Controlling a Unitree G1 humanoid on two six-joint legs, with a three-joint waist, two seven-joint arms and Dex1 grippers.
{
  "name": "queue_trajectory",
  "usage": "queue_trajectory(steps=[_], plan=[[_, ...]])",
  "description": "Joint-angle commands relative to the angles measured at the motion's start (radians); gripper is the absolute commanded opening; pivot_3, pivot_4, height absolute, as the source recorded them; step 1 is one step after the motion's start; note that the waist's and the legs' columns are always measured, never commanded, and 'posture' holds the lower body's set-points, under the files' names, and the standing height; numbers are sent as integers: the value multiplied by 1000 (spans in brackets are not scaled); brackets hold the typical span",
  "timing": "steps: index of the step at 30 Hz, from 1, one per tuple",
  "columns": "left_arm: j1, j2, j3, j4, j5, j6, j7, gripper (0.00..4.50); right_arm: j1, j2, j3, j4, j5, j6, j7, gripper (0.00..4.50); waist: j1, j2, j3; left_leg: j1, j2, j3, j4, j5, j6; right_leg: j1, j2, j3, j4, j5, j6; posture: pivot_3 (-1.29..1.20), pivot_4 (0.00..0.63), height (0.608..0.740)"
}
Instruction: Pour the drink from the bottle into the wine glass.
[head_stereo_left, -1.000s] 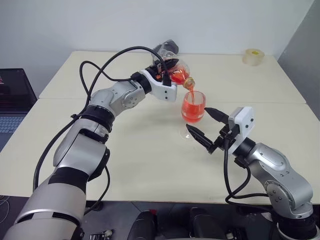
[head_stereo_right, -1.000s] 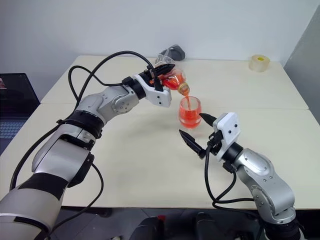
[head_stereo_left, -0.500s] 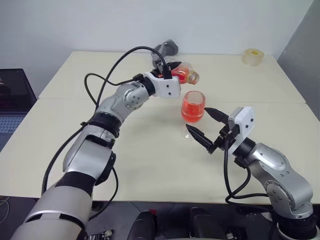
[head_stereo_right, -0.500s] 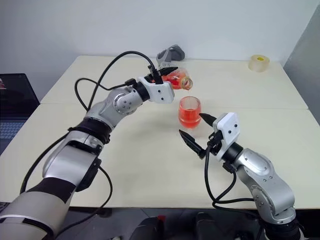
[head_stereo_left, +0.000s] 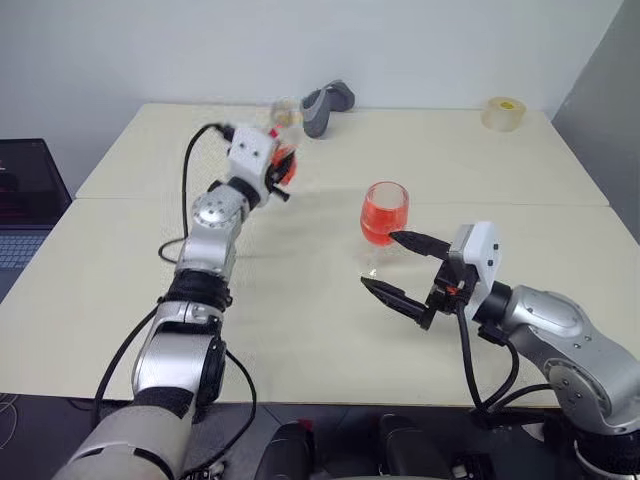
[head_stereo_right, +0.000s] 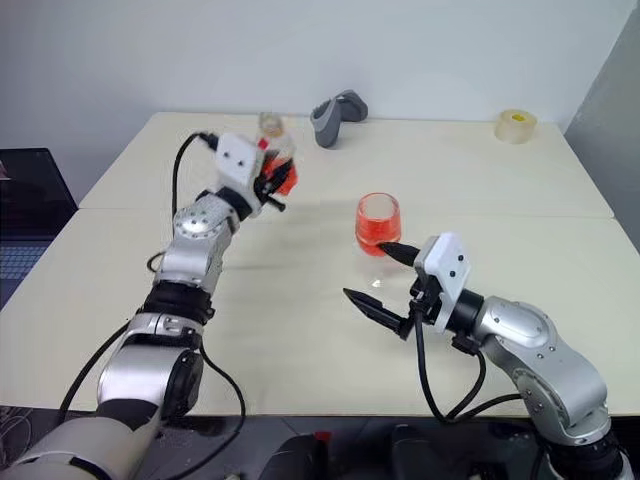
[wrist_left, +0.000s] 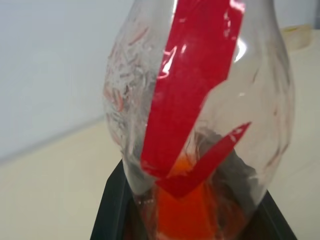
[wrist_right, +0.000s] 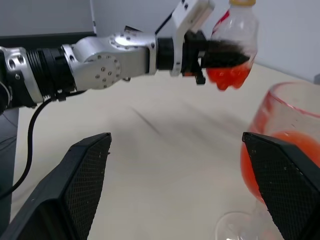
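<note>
The glass (head_stereo_left: 384, 212) stands upright on the table (head_stereo_left: 300, 300), its bowl largely filled with red drink (head_stereo_left: 380, 226). The left gripper (head_stereo_right: 272, 178) is clamped on the bottle (wrist_right: 233, 46), which is held upright and clear of the table, well to the left of the glass. A small amount of drink sits in the bottle's base. The right gripper (head_stereo_left: 398, 268) is spread wide and grasps nothing; it sits just beside the glass bowl, on the near side.
</note>
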Motion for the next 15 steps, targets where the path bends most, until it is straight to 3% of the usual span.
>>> queue_trajectory(steps=[1, 15], plan=[[10, -1, 76, -25, -62, 26, 36, 1007, -50, 18, 28, 8, -11, -20, 13, 4500, 2, 0, 0, -1, 0, 0, 1, 0, 0, 0, 0, 0, 0, 0, 0, 0, 150, 740], [72, -38, 143, 135, -61, -43, 169, 1007, -129, 57, 78, 81, -22, -26, 54, 4500, 4, -1, 0, -2, 0, -2, 6, 0, 0, 1, -1, 0, 1, 0, 0, 0, 150, 740]])
